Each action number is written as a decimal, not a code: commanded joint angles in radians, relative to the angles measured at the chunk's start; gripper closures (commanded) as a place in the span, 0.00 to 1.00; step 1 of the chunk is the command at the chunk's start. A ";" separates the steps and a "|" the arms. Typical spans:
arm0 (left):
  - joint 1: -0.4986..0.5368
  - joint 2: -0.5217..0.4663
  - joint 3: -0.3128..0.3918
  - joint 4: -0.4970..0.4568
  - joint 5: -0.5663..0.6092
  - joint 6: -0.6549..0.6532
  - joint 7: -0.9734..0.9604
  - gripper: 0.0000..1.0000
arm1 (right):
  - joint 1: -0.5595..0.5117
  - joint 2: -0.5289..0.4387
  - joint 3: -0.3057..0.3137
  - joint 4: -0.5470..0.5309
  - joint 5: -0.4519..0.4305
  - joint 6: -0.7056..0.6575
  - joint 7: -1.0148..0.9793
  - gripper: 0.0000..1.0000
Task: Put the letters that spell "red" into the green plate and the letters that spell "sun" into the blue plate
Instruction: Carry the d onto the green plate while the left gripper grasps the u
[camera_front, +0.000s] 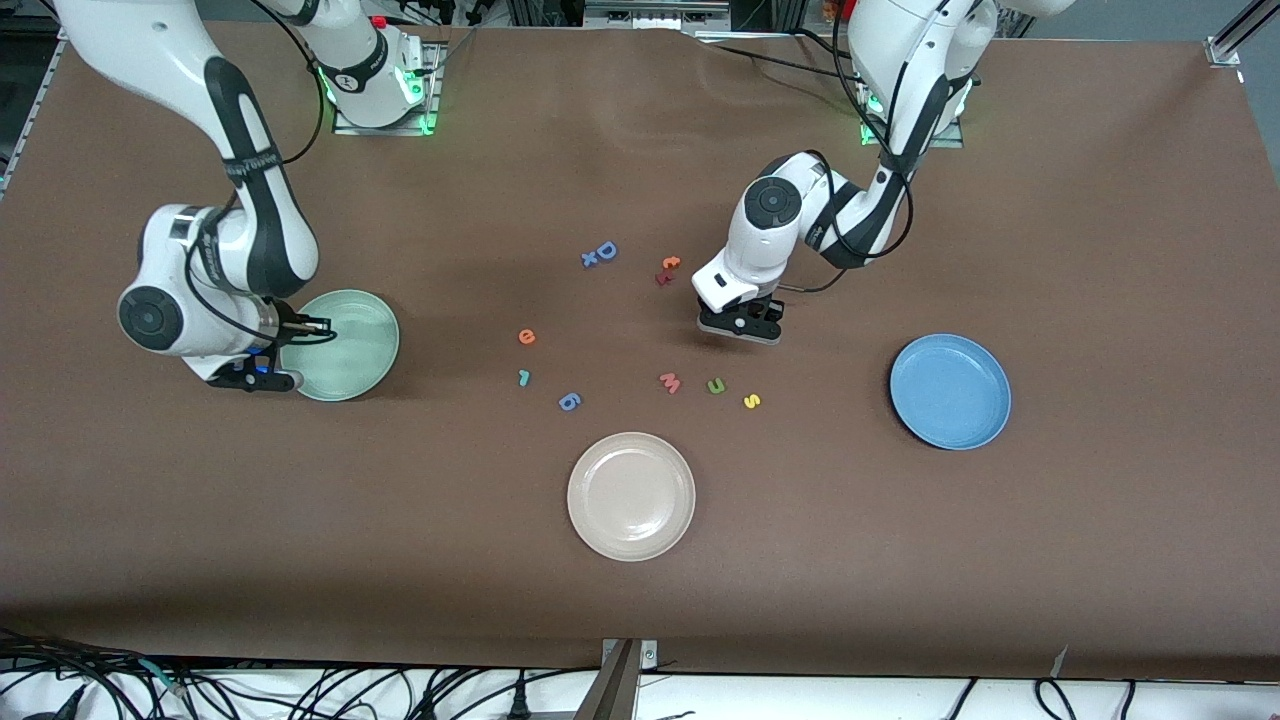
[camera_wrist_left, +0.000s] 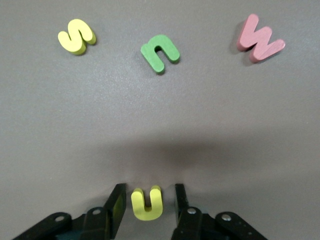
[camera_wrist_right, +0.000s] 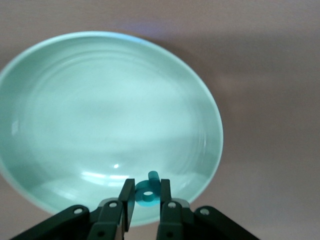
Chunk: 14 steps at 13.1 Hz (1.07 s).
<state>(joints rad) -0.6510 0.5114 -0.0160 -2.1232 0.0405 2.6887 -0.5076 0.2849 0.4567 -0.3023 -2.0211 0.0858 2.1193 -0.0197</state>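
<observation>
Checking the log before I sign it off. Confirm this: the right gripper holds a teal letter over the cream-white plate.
Not quite. The right gripper does hold a teal letter, but it is over the green plate, not the cream-white plate, which lies nearer the front camera. The right wrist view shows it.

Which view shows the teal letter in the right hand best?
The right wrist view: the teal letter sits between the right hand's fingers, over the green plate. In the front view the hand hides it; the left wrist view misses it.
</observation>
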 joint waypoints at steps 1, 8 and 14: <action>0.008 -0.013 -0.007 -0.018 0.016 -0.026 -0.019 0.62 | -0.015 0.056 0.005 0.035 0.015 0.024 -0.039 0.83; 0.014 -0.010 -0.007 -0.014 0.015 -0.026 -0.014 0.84 | 0.010 -0.030 0.015 0.082 0.017 -0.079 0.015 0.02; 0.082 -0.031 -0.009 -0.006 0.015 -0.027 0.009 0.85 | 0.025 -0.036 0.193 0.254 0.018 -0.160 0.320 0.02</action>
<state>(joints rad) -0.6113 0.5063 -0.0174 -2.1232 0.0404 2.6784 -0.5067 0.3058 0.4039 -0.1674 -1.8193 0.0921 1.9776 0.1865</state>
